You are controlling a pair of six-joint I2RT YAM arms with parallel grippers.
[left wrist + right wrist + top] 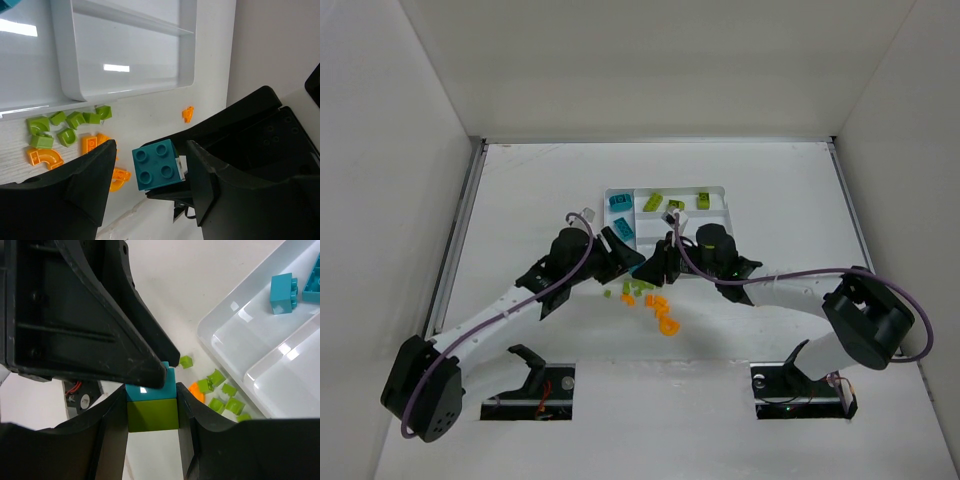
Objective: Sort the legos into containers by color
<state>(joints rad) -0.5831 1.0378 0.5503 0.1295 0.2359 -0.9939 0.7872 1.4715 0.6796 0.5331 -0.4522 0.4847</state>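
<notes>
My right gripper [151, 392] is shut on a lime green brick [152, 414] with a teal brick [150, 390] stuck on its end, held above the table by the front edge of the white tray [718, 190]. My left gripper [151, 146] is open, with its jaws on either side of the teal brick [156, 165] and a gap on the left side. In the top view the two grippers meet at the teal brick [645, 272]. The tray holds teal bricks [620, 203] in one section and green bricks [653, 201] in others.
Loose green bricks [630, 292] and orange bricks [665, 322] lie on the table below the grippers, near the tray's near corner [75, 92]. In the left wrist view they show as green bricks [67, 125] and orange bricks [45, 157]. White walls enclose the table.
</notes>
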